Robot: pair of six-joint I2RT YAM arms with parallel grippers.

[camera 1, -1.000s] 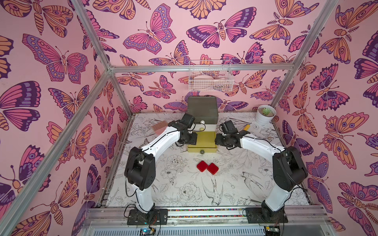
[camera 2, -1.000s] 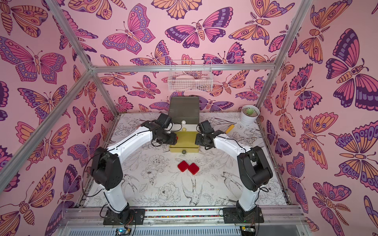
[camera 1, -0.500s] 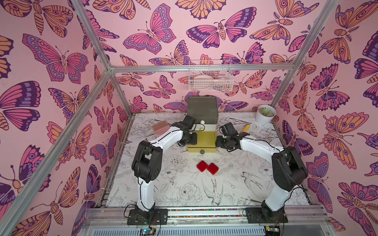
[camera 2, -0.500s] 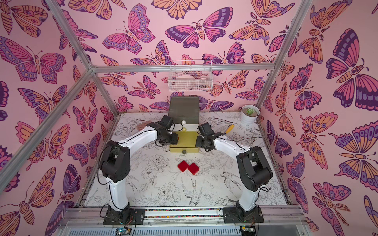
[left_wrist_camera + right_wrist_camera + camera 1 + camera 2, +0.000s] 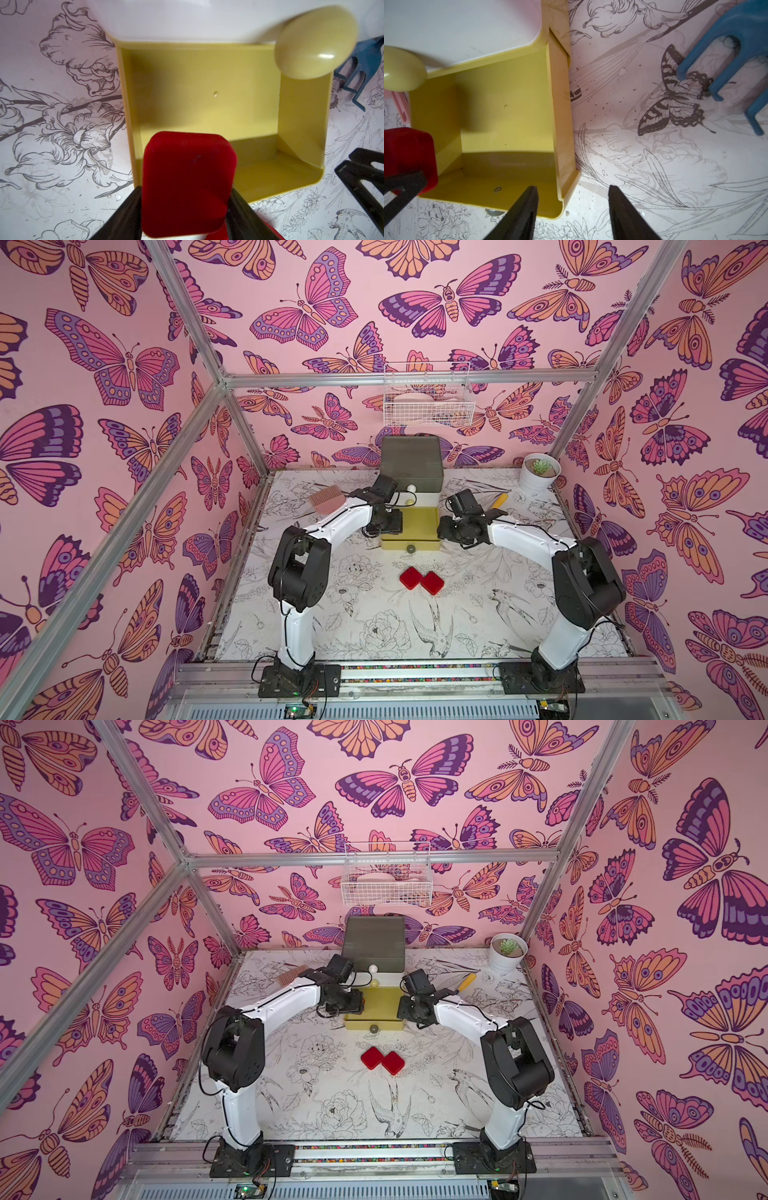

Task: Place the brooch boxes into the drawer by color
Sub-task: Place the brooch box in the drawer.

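Left wrist view: left claw (image 5: 186,189) parted, apparently pinching red brooch box (image 5: 187,178) at lower centre, over the open yellow drawer (image 5: 301,116) rim. Top views mostly hide it but show two red boxes (image 5: 421,580) mid-frame on the bench (image 5: 374,635). Right claw (image 5: 573,199) part open, empty.

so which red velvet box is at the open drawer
The red velvety box between the left gripper's fingers, at the mustard-yellow bottom drawer's edge; the other two boxes lie side by side on the table.
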